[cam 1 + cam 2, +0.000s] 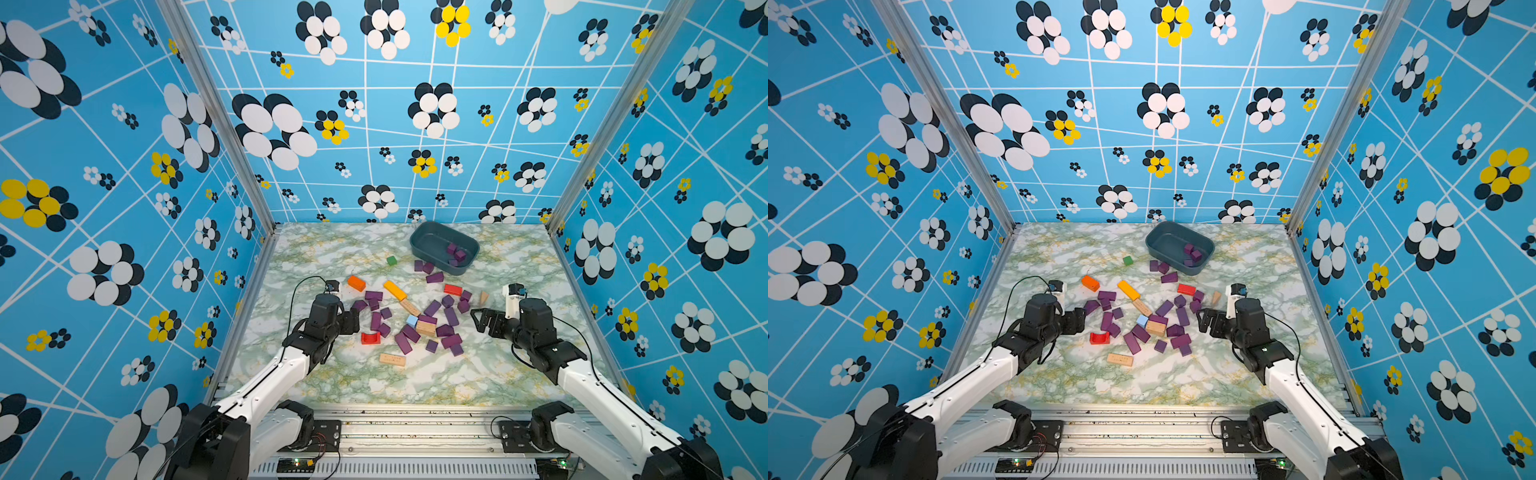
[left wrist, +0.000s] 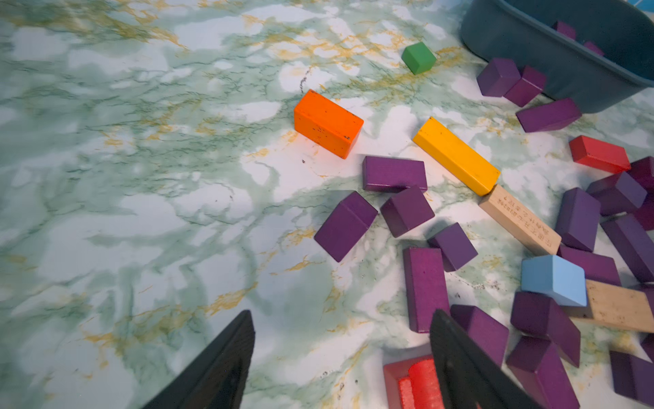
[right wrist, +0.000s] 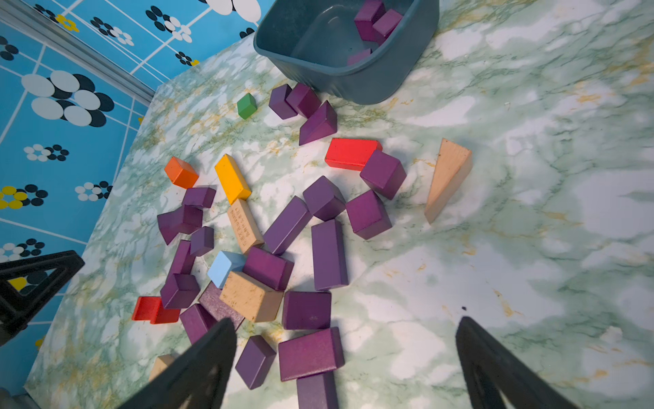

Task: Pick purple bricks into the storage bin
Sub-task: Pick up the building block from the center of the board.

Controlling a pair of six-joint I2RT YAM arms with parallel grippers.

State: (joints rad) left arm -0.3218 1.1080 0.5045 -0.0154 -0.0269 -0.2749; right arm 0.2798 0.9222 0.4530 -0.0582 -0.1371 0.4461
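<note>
The left claw hangs low at the left edge of the pile, jaws apart with only bare tabletop between them. One fingertip overlaps a red arch and a purple cube.

The right claw stands wide apart over the pile's other side, clamped on nothing.

Most purple bricks lie scattered mid-tabletop between the two claws. A few sit in the bin at the far right, and three lie just beside its near wall.

The likeliest target is the purple block at the pile's left edge, just ahead of the left claw. Its long axis runs away from the claw, towards the far edge. The jaws close sideways, so they would meet its long sides.

To grip it well, the claw should shift towards the pile until the block is centred. It should then come down clear of the arch and the neighbouring cubes, and close near the block's middle so it does not swing.
</note>
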